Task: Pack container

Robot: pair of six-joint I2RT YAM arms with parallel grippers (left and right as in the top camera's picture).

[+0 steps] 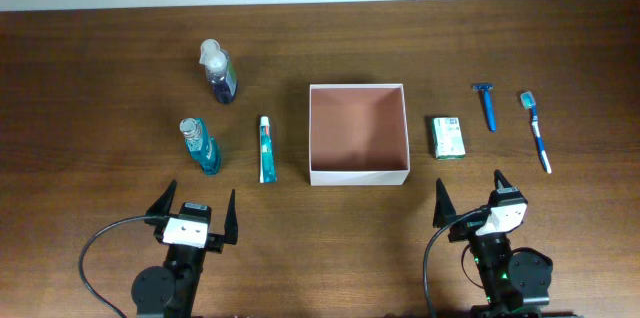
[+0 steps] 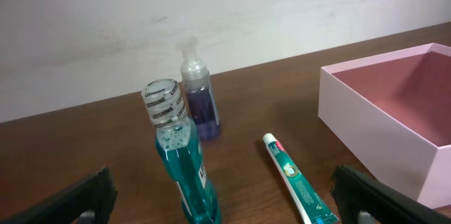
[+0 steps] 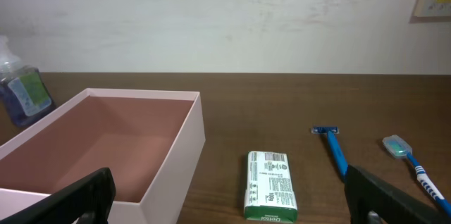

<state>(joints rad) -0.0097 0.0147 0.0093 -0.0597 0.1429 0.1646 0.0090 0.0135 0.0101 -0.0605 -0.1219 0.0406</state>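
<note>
The container (image 1: 311,133), a square open box with white walls and a pinkish-brown inside, stands empty at the table's middle; it shows in the left wrist view (image 2: 366,129) and the right wrist view (image 3: 180,160). Left of it lie a toothpaste tube (image 1: 265,150) (image 2: 296,185), a teal mouthwash bottle (image 1: 199,145) (image 2: 182,160) and a purple pump bottle (image 1: 219,70) (image 2: 199,94). Right of it lie a small green-and-white box (image 1: 448,138) (image 3: 270,185), a blue razor (image 1: 487,105) (image 3: 332,146) and a toothbrush (image 1: 535,130) (image 3: 414,164). My left gripper (image 1: 195,216) (image 2: 225,206) and right gripper (image 1: 470,203) (image 3: 232,206) are open and empty near the front edge.
The wooden table (image 1: 100,88) carries all the items. A pale wall (image 2: 211,13) rises behind it. Black cables (image 1: 95,248) loop beside both arm bases at the front.
</note>
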